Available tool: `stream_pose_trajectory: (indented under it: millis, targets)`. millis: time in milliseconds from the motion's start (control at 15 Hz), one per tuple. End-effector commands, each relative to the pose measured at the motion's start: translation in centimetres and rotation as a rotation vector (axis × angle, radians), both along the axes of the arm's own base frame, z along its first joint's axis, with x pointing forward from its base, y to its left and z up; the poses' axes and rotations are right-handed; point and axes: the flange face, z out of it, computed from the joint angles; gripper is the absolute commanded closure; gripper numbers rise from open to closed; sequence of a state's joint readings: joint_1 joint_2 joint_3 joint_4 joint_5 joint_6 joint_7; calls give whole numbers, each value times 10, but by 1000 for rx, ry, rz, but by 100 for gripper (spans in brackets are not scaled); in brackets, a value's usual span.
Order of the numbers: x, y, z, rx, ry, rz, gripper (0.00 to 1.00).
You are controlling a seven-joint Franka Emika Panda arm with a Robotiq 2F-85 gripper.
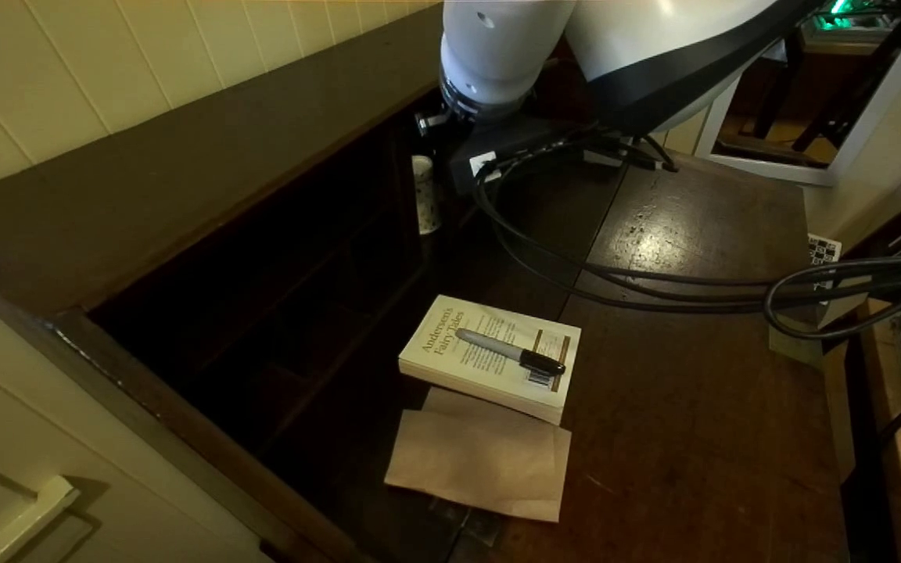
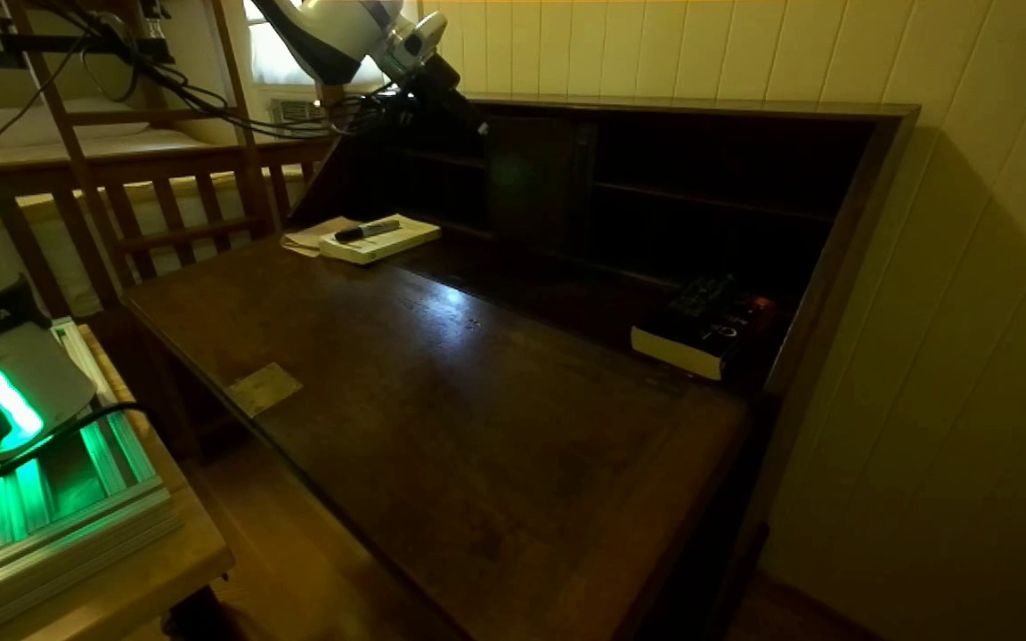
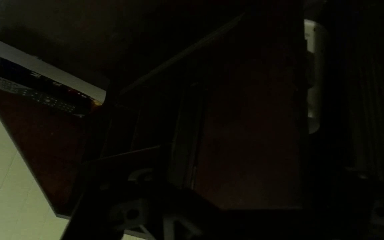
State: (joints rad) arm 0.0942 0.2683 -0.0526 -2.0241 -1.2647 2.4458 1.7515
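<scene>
My gripper [image 3: 250, 178] hangs high in front of the desk's shelf unit, near the wooden door panel [image 3: 248, 133] in the dark wrist view. Its fingers look wide apart, and I see nothing held between them. A pale patterned cylinder [image 3: 314, 76], partly hidden in shadow, is beside that panel. The same cylinder [image 1: 425, 195] shows just left of the gripper in an exterior view; whether they touch I cannot tell. Below on the desk lies a book, Andersen's Fairy Tales [image 1: 489, 383], with a grey marker [image 1: 489, 342] on top. Brown paper [image 1: 482, 461] lies against the book.
A thick dark book [image 2: 682, 343] rests at the desk's far end by the side wall [image 2: 825, 258]. The shelf unit's top board [image 1: 208, 148] runs along the panelled wall. Black cables [image 1: 654, 289] loop from the arm above the desktop [image 2: 442, 383].
</scene>
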Motion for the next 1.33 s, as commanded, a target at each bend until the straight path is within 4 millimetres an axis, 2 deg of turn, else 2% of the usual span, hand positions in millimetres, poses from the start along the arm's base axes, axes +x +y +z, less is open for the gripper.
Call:
stream_pose_trajectory:
  millis: [0, 333, 933, 1267]
  targets:
    - [-7, -10, 12, -39, 28, 7, 0]
    - [-8, -27, 22, -55, 67, 19, 0]
    - [-20, -50, 49, 22, 176, 36, 0]
    - [-20, -65, 49, 87, 265, 59, 0]
